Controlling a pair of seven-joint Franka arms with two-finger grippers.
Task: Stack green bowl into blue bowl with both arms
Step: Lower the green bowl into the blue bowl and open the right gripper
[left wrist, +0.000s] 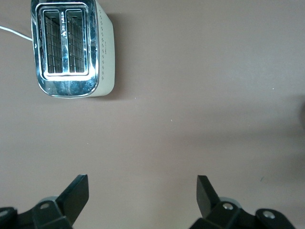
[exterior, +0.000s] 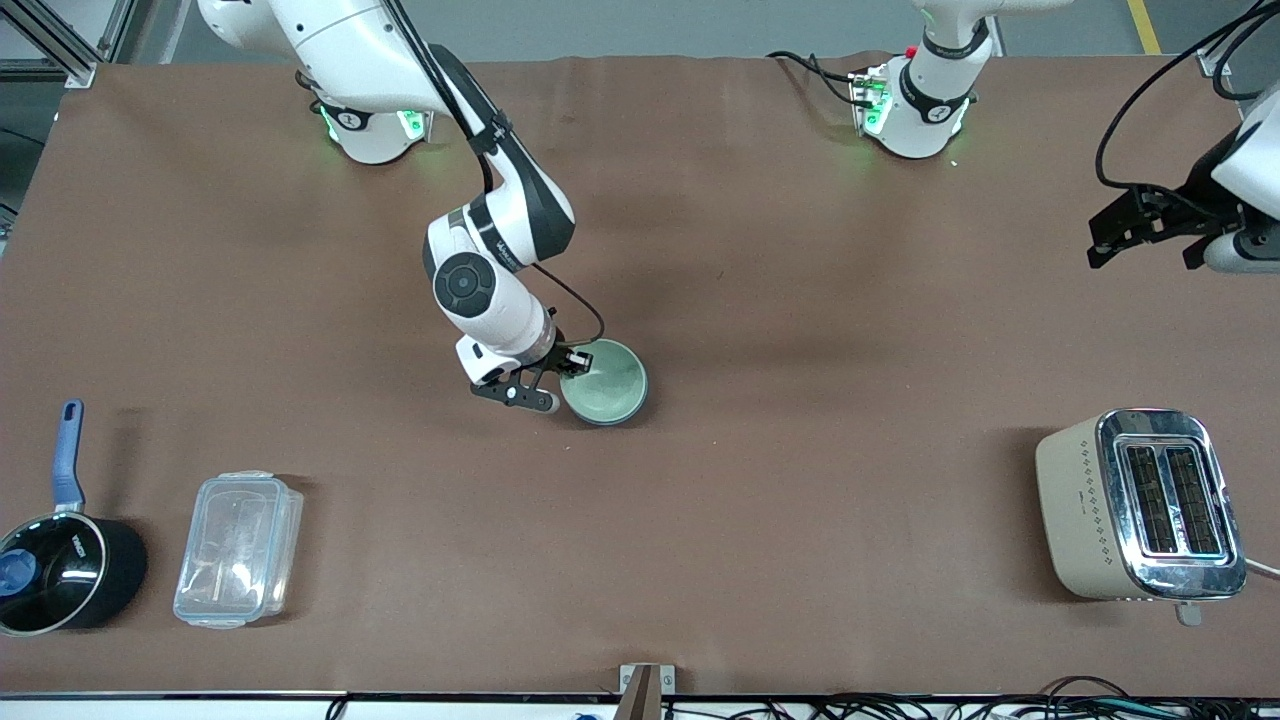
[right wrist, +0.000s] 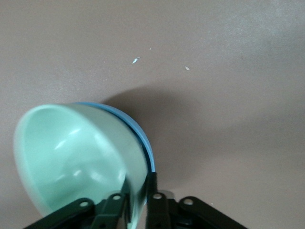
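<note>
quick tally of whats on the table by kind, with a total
Bowls: 2, pale green bowl nested in light blue bowl
Saucepans: 1, black, blue handle
Clear plastic containers: 1
Beige and chrome toasters: 1
Total: 5

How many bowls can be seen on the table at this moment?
2. The green bowl sits nested in the blue bowl at mid-table, with the right end effector gripping the green bowl's rim. Only the blue bowl's edge shows beneath it. No other bowl is visible.
</note>
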